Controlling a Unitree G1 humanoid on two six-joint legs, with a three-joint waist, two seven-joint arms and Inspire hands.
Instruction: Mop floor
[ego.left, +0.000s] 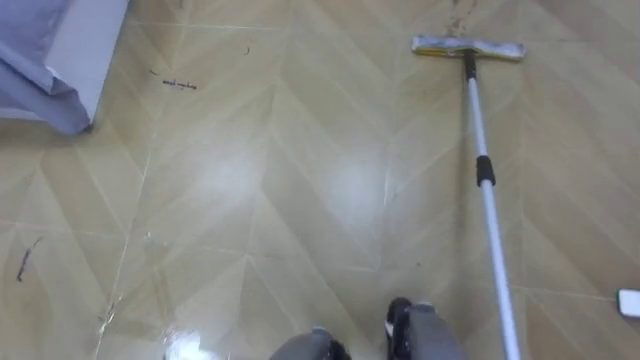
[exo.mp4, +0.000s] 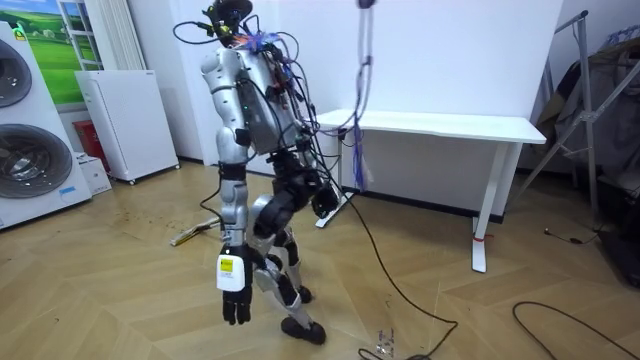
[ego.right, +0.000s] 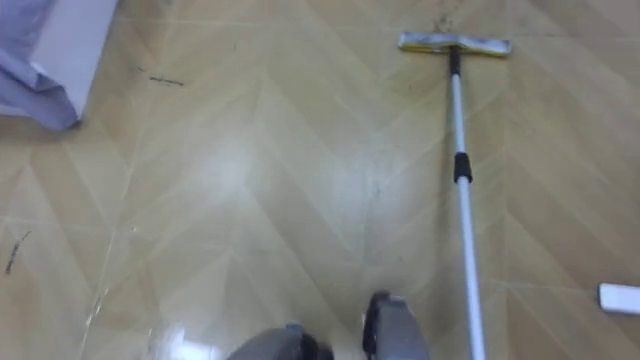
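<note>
Hanging hand: the left hand dangles beside the left thigh at 6 o'clock of the torso in the room view, with its fingers straight and slack and nothing in it.
Right hand: the right hand is a dark shape behind the hip, at 5 o'clock of the torso in the room view. Whether it grips anything cannot be told.
Stance: the robot leans forward on bent knees, facing the room view's left.
Mop: it lies on the floor ahead of the robot. Its pale pole runs from 5 o'clock in the eye view up to 1 o'clock, with 1 dark collar about midway.
Mop head: it lies flat on the boards at 1 o'clock, crosswise to the pole.
White object: small, at the 4 o'clock edge and apart from the pole.
White furniture: at 10 o'clock, with lilac cloth draped over it.
Dark scraps: on the boards at 11 o'clock.
Room: a white desk stands at 3 o'clock of the robot, and a small white fridge at 9 o'clock.
</note>
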